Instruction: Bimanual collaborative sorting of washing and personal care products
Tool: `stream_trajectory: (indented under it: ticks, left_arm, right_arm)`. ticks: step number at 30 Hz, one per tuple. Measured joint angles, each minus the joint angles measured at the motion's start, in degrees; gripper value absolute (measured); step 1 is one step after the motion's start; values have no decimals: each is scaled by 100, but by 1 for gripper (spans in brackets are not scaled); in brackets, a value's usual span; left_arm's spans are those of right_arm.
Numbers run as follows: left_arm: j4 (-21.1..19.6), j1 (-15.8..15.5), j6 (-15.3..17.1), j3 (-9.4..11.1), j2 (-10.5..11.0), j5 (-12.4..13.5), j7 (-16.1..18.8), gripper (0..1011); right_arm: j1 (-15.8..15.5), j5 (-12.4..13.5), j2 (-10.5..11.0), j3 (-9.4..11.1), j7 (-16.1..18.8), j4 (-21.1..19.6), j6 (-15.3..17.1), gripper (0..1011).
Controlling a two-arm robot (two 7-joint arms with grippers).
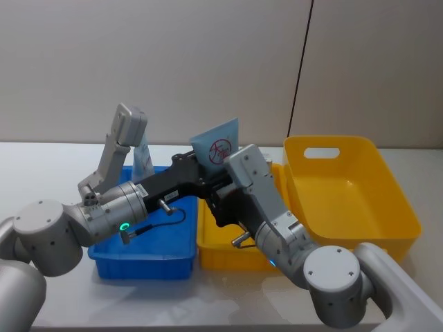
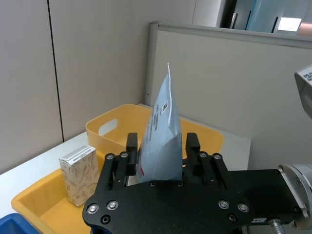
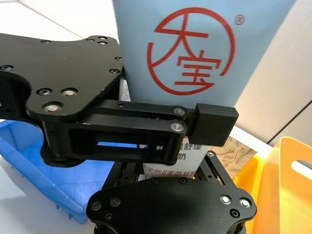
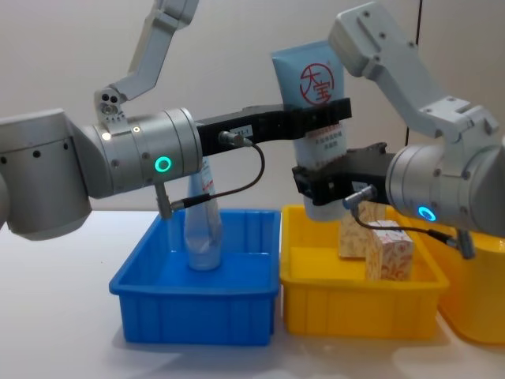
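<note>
Up in the air over the left end of the small yellow bin (image 4: 355, 312), the large tube (image 4: 309, 79) with its red circle logo stands upright, flat crimped end on top. The left end effector (image 4: 319, 112) reaches in from the left and is opening around the tube's middle. The right end effector (image 4: 327, 180) sits just below it, around the tube's lower end; whether it's clamped there I cannot tell. Tight quarters here, with one end effector stacked right over the other.

There's open air above and behind the tube, right back to the plain grey wall (image 1: 208, 62). Underneath is white tabletop (image 4: 55, 316), with three bins in a row. The blue bin (image 4: 193, 316) is on the left, the small yellow one is hard against it, and the deep yellow bin (image 1: 387, 187) is on the right.

A smaller tube (image 4: 203, 233) stands on end in the blue bin, under the left arm. In the small yellow bin, one speckled box (image 4: 389, 251) stands upright with a second box (image 4: 353, 233) just behind it, both below and to the right of the held tube.
</note>
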Motion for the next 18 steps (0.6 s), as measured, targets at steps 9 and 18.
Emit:
stream_trajectory:
  ticks: [9,18]
  left_arm:
    - [-1,1,0,-2,2,0,-1,802]
    - [1,0,0,-2,3,0,0,1001]
  right_arm:
    - [-85,-14,-21,140,-161,-41,-24,318]
    - [-212,-35,-27,448,-500,-136,-39,275]
